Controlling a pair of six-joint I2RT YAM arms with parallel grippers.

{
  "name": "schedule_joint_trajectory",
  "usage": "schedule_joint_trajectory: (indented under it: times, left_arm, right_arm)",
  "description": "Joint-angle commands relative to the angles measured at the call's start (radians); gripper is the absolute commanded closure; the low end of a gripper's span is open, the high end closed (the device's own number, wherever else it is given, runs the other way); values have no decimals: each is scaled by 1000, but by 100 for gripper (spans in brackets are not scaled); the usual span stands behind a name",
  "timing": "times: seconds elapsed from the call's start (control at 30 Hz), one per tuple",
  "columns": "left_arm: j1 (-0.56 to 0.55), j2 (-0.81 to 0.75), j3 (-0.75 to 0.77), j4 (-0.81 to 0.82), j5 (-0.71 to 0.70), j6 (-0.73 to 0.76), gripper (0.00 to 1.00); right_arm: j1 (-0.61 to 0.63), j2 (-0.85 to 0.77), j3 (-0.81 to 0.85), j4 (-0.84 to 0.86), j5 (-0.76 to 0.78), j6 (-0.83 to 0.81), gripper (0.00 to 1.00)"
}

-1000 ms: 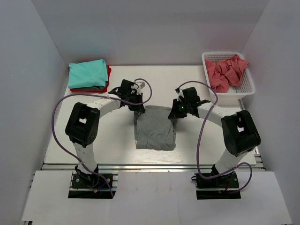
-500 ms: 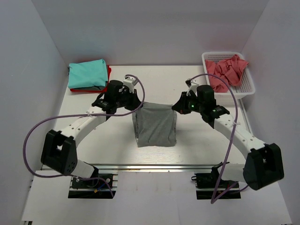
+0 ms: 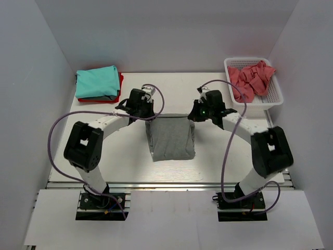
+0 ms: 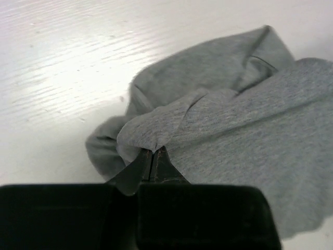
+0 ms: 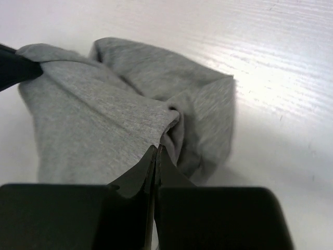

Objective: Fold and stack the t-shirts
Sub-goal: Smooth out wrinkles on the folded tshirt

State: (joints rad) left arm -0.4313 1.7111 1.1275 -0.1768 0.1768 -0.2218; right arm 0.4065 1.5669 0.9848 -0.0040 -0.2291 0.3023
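Grey t-shirt (image 3: 170, 138) lies in the middle of the tabletop (image 3: 119, 153) in the top view. It is a plain, soft knit rectangle, and its far edge is drawn into a straight, taut line between the two arms. The left fingers (image 3: 148, 115) are closed on the far left corner of that edge and the right fingers (image 3: 193, 115) are closed on the far right corner. The rest of the cloth runs toward the near edge.

At the far left corner of the tabletop, a folded teal t-shirt (image 3: 97, 82) sits flat on a red t-shirt (image 3: 121, 83), which shows only as a thin border. At the far right corner stands a white mesh plastic basket (image 3: 270, 100) with a crumpled coral-pink t-shirt (image 3: 250, 78) heaped inside.

In the left wrist view, the dark fingers (image 4: 166, 171) are pressed tight together with a bunched fold of grey jersey nipped between their tips. The cloth spreads away in soft wrinkles over a pale, wood-grained surface.

In the right wrist view, the fingers (image 5: 136, 179) are likewise pinched fully together on a gathered corner of the same grey fabric. The hem stretches across to the dark tip of the left fingers (image 5: 14, 66) at the view's left edge. Below the raised edge the shirt sags in loose folds onto the white grained tabletop.
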Motion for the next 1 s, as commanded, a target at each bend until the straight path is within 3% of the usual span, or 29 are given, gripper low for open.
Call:
schedule_joint_trajectory:
  times: [0.0, 0.2, 0.23, 0.27, 0.4, 0.43, 0.57, 0.7, 0.87, 0.9, 0.97]
  left_arm:
    - [28, 47, 84, -16, -152, -14, 100]
    - [59, 208, 221, -65, -145, -42, 99]
    - [69, 235, 239, -90, -145, -42, 87]
    - [69, 236, 264, -90, -134, -42, 82]
    - [78, 196, 264, -78, -122, -42, 42]
    - [78, 179, 252, -69, -122, -42, 37]
    - [78, 101, 241, -69, -132, -42, 12]
    - [78, 42, 186, -69, -96, -54, 12]
    - [65, 5, 108, -79, -13, -63, 20]
    - [65, 5, 82, -79, 15, -63, 27]
    - [55, 5, 55, -61, 78, -74, 32]
  right_arm:
    - [-14, 135, 104, 75, 34, -31, 100]
    - [-18, 367, 297, 18, 30, -61, 100]
    - [-18, 407, 348, 6, 21, -74, 100]
    - [-18, 415, 359, 6, -5, -75, 96]
    - [-18, 389, 388, 9, -44, -72, 64]
    - [-18, 381, 394, 7, -53, -78, 54]
    - [-15, 285, 367, 6, -88, -80, 46]
    - [-17, 206, 269, -42, -87, -65, 46]
    - [-17, 134, 161, -93, -130, -62, 63]
    - [-17, 118, 140, -99, -134, -58, 67]
    - [-17, 110, 117, -103, -130, -58, 69]
